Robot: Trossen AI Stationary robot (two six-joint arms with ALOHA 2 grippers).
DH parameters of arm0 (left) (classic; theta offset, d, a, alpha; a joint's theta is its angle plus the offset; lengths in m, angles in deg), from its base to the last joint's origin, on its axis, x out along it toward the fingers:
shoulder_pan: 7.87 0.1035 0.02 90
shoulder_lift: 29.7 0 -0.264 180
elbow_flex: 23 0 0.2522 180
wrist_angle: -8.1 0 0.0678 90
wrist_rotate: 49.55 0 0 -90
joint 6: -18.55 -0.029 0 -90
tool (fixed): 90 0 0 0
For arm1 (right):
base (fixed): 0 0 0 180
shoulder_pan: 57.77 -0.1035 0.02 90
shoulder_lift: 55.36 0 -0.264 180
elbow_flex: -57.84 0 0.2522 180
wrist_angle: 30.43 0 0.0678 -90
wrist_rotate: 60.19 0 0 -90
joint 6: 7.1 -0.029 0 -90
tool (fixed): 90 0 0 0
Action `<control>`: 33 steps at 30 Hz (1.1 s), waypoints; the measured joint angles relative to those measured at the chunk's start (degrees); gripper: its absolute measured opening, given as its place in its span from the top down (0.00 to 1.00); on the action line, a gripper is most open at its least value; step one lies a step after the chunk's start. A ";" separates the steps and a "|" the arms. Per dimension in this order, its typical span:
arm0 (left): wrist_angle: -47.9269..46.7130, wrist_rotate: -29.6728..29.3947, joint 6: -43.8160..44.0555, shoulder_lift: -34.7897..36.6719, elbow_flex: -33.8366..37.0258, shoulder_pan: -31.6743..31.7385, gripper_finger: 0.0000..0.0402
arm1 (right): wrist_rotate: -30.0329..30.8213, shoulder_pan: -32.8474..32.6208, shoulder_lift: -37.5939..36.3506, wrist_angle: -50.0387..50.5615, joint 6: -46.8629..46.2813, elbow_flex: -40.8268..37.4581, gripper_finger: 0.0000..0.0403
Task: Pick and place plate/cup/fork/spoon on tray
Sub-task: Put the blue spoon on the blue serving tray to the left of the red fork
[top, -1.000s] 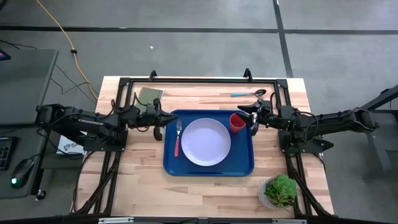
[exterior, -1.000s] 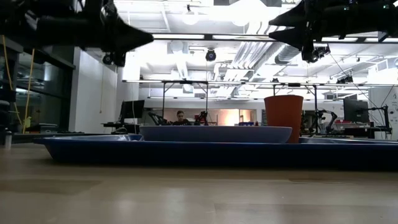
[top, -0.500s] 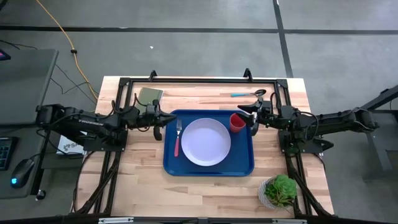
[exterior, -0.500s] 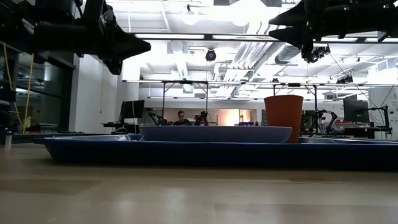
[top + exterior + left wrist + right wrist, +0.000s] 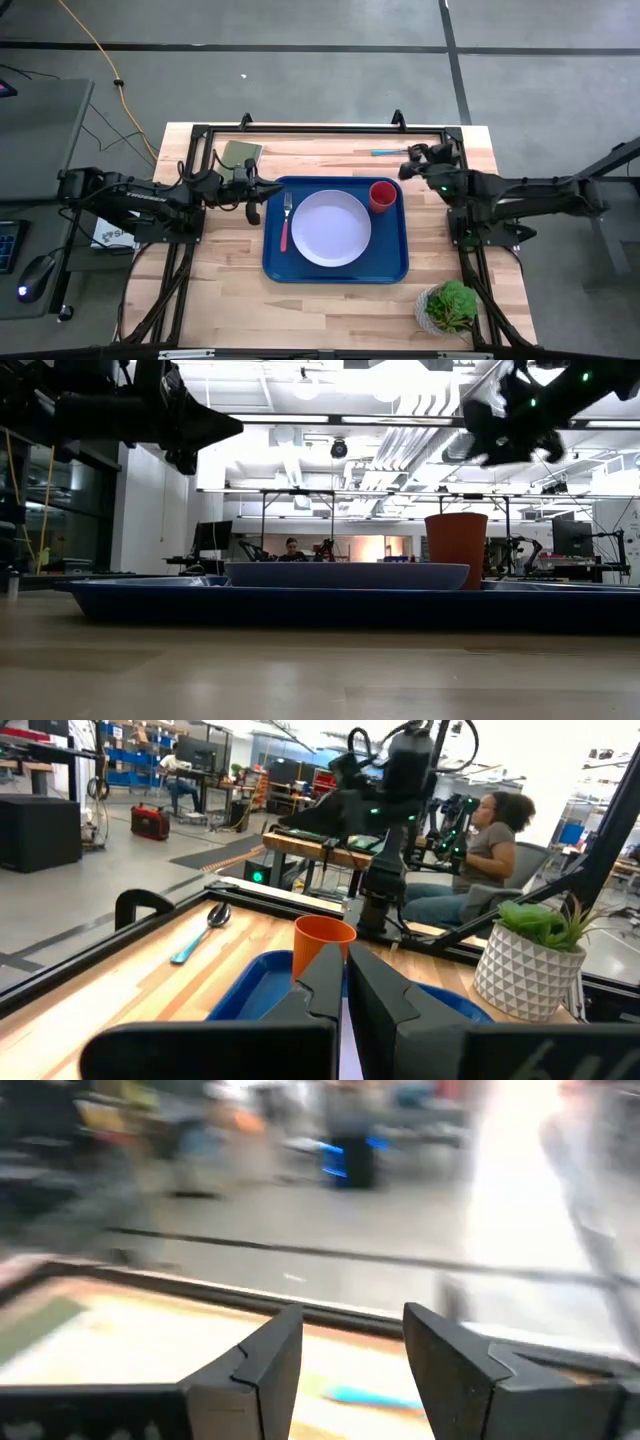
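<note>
One camera hangs overhead, staring straight down on the whole wooden table [image 5: 330, 300] and both arms. Another sits at tabletop height, peering level across the big blue plastic tray [image 5: 330, 605] into the room. Each wrist camera looks forward past its own dark fingers, and the small red plastic cup [image 5: 322, 945] shows in three views.

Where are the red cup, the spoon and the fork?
cup [image 5: 382, 196], high view, on its rim opening.
spoon [image 5: 389, 152], high view, on its teal handle.
fork [image 5: 285, 233], high view, on its pink handle.
</note>
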 joint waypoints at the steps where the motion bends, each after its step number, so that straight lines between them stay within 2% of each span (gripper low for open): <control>1: -0.02 0.00 -0.02 0.00 0.00 0.00 1.00 | -0.22 1.74 0.41 4.67 -4.53 0.53 0.58; 4: -0.06 0.01 0.02 0.00 0.00 0.00 1.00 | -3.60 7.43 1.96 13.42 -15.26 -1.04 0.58; 6: -0.07 0.13 0.10 0.00 0.00 -0.13 1.00 | -6.23 10.91 3.19 14.42 -20.91 -4.06 0.58; 10: -0.09 0.17 0.13 0.00 0.00 -0.64 1.00 | -11.41 16.58 5.94 7.06 -25.90 -10.98 0.58; 13: -0.07 0.17 0.13 0.00 0.00 -1.01 1.00 | -14.20 19.45 8.02 -3.21 -26.43 -15.42 0.58; 16: -0.07 0.20 0.15 0.00 0.00 -1.05 1.00 | -14.48 21.58 10.72 -11.55 -27.15 -18.07 0.58; 25: -0.07 0.20 0.13 0.00 0.00 -1.03 1.00 | -11.95 24.98 23.99 -23.79 -31.88 -18.62 0.58; 29: -0.07 0.20 0.13 0.00 0.00 -1.05 1.00 | -9.62 27.43 29.65 -25.62 -37.21 -18.62 0.58; 33: -0.07 0.20 0.02 0.00 0.00 -1.03 1.00 | -9.78 29.48 34.49 -32.12 -38.02 -18.62 0.58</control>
